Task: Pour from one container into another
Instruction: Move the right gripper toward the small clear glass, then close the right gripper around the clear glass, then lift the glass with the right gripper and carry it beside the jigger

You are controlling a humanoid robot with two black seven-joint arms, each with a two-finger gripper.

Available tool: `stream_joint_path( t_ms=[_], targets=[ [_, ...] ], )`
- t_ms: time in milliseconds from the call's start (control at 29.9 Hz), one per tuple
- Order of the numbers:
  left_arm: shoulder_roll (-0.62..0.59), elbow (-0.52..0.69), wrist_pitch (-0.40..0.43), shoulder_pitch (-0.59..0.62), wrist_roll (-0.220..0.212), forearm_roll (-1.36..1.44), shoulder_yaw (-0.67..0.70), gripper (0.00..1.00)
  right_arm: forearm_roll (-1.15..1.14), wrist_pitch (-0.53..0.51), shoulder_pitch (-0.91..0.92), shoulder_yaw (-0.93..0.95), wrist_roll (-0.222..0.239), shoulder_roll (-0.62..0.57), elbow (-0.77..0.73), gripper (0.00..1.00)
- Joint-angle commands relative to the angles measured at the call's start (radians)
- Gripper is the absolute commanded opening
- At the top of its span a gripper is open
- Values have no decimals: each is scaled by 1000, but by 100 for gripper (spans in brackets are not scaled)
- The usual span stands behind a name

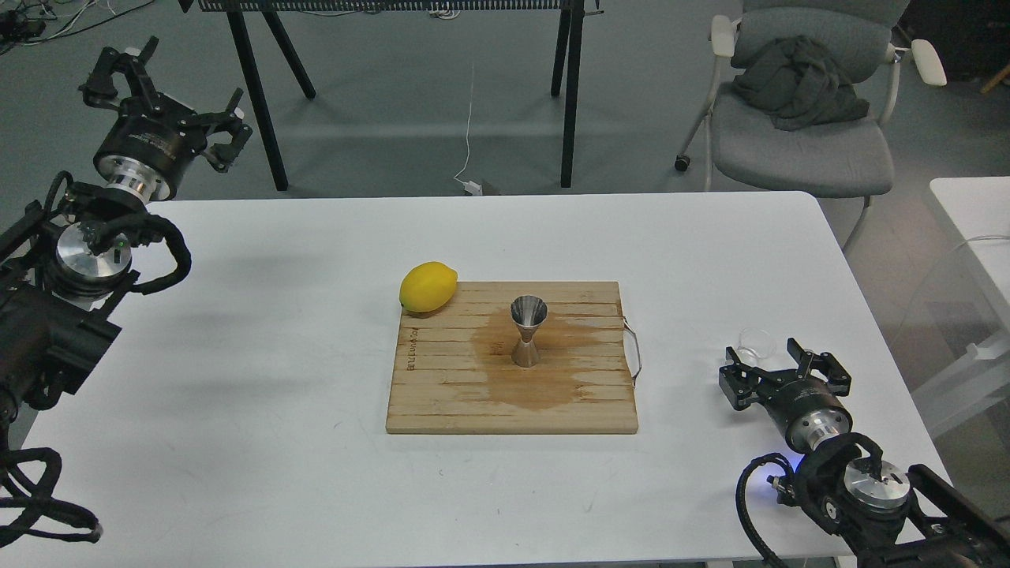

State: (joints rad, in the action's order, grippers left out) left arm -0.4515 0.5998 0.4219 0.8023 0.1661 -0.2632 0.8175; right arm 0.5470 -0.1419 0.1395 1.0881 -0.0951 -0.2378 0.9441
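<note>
One view only, from the head, looking down on a white worktop [316, 473]. Near its centre lies a wooden cutting board [442, 394] with a brown wet-looking stain spread across its middle and a wire handle at its right edge. A yellow lemon [428, 287] rests at the board's far left corner, partly overhanging the edge. The steel jigger [528, 331] stands upright on the stained patch, mouth up, well apart from the lemon and with nothing crowding it. The clear cup [756, 342] sits on the bare worktop to the right of the board, near the worktop's right edge; it is faint against the white surface and its contents cannot be told. The right gripper [775, 361] lies low just on the near side of the cup, its jaws apart and pointed toward it; the cup sits at or just beyond the fingertips, and whether they touch it cannot be told. Open worktop lies between cup and jigger. The left gripper [170, 99] is raised beyond the worktop's far left corner, jaws apart and holding nothing, well apart from both vessels. Behind the worktop, on the floor, stand the black legs of another table [260, 102] and a grey chair [805, 150] with a dark garment [797, 83] heaped on its seat.
</note>
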Motion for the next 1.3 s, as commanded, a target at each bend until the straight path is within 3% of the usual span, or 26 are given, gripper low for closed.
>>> stream_joint_path(
  t_ms=[0, 301, 535, 768, 969, 1269],
  targets=[
    [-1, -9, 0, 0, 0, -1, 2, 100, -1, 10, 5, -1, 9, 0, -5, 83],
    [-3, -9, 0, 2, 1, -1, 2, 100, -1, 10, 29, -2, 15, 26, -48, 74],
    [-4, -9, 0, 2, 1, -1, 2, 100, -4, -1, 29, -8, 25, 35, -47, 43],
    [-4, -9, 0, 2, 12, -1, 0, 100, -12, -2, 25, -8, 31, 34, -16, 38],
    [-4, -9, 0, 3, 15, -1, 0, 100, -12, 21, 32, -8, 32, -12, 97, 37],
    [-4, -9, 0, 8, 13, 1, -3, 100, -70, 201, 150, -27, 40, -90, 277, 36]
  ],
)
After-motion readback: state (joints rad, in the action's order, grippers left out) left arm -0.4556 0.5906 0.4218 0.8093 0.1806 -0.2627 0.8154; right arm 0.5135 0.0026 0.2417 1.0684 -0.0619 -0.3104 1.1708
